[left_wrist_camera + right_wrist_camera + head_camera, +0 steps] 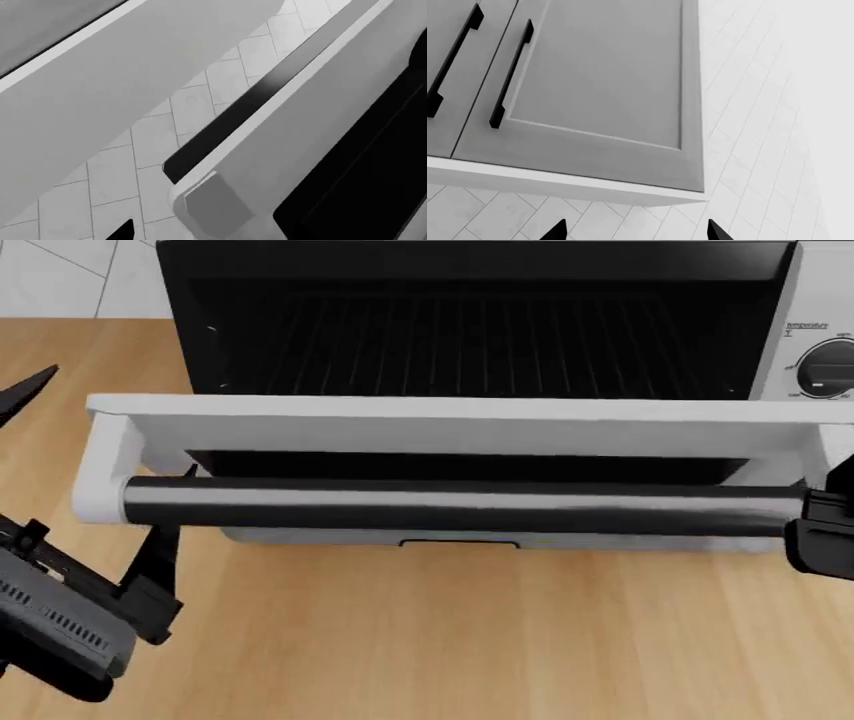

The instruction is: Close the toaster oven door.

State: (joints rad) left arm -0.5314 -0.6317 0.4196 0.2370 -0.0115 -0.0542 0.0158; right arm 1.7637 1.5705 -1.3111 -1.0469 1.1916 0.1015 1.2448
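Wooden counter (467, 640) — toaster oven door (454, 430) hangs open.

Little text can be read anywhere. The only lettering is tiny dark print on the toaster oven (801, 300), on its right panel above and around the black round knob (830, 365); in the head view the word "temperature" above the knob can be made out. Both wrist views show no lettering.
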